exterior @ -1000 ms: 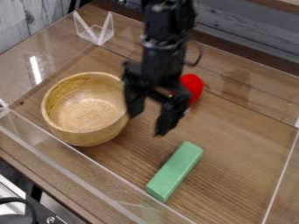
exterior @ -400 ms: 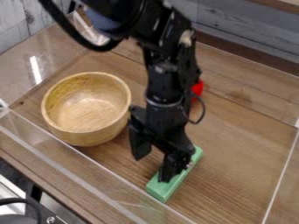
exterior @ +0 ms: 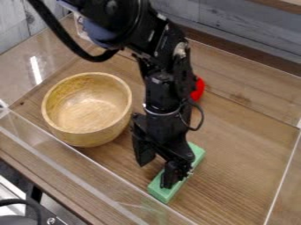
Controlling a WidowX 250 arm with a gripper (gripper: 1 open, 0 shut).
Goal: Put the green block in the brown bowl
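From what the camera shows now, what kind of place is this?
Probably a lab test bench rather than a home: a robot arm with its gripper works on a wooden table fenced by clear plastic walls, holding only a few props like a wooden bowl.

even soft daylight, faint shadows, low resolution, slight blur.

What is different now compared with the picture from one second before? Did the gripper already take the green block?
The gripper came down and toward the camera, from beside the brown bowl to just over the green block. It is open and has not closed on the block. The block and the bowl lie where they were, and the red object behind the arm too.
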